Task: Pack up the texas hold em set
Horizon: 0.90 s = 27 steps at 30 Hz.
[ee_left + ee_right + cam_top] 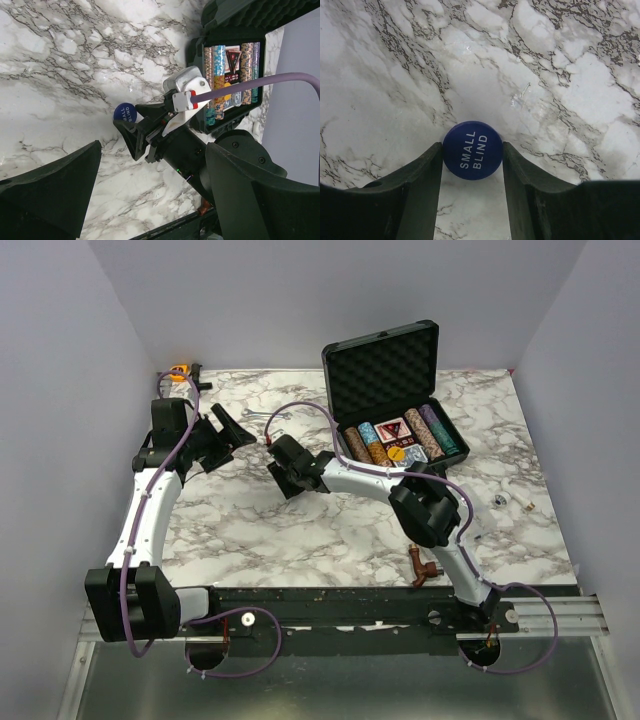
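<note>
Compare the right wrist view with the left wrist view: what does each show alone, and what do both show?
Right wrist only: the full lettering on the blue SMALL BLIND disc, with the right gripper's fingers against both its sides. Left wrist only: the open black case with rows of poker chips. Both: the disc, the right gripper, the marble table.

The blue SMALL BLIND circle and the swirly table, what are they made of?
The blue disc looks like smooth hard plastic: even color, a dull sheen, and crisp white printed letters. The table looks like marble, white with grey-brown veins and a slight gloss. It could be real stone or a printed marble pattern; the pictures cannot settle which.
</note>
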{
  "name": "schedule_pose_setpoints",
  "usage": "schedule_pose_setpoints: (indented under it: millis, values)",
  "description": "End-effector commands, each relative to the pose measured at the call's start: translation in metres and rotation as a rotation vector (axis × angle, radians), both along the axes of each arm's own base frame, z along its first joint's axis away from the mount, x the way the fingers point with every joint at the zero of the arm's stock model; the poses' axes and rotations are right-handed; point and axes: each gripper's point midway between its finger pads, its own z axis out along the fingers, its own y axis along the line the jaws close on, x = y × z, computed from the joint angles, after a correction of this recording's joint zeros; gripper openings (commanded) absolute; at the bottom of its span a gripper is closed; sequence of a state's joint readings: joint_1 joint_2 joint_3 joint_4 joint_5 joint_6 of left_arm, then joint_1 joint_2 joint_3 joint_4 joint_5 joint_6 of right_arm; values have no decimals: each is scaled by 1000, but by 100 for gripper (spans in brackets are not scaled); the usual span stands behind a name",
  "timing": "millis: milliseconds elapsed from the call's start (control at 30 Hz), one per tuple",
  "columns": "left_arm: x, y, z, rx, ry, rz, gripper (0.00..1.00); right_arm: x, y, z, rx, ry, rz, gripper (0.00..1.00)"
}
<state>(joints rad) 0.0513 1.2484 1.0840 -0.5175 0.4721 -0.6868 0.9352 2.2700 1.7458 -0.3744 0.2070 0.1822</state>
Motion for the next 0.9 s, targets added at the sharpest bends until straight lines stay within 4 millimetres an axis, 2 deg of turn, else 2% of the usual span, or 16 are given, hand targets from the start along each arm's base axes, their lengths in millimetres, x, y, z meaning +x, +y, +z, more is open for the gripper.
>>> schedule_pose_setpoints:
  millis: [0,200,433,500,567,667,733,867]
  values:
    - [1,-1,-2,-22,-1,-12,84,-7,-13,-11,-56,17,-19,42]
    - [1,-1,-2,-21,-1,-12,84,-12,-16,13,-53,27,-17,41]
    - [1,-3,-2,-28,3,-19,84,-51,-42,21,-98,174,-6,40]
    - [1,-3,-1,-33,2,-21,84,-55,-46,24,-107,196,-8,46]
    - [1,-3,-1,-36,1,-21,84,-59,-46,26,-122,241,-4,61]
    - [0,-2,-1,-37,-1,-18,84,-48,-38,28,-123,290,-26,76]
    - [0,-1,2,-36,-8,-16,84,-41,-33,22,-128,318,-30,80]
    - [0,-1,4,-33,-15,-16,84,-27,-25,11,-121,378,-48,82]
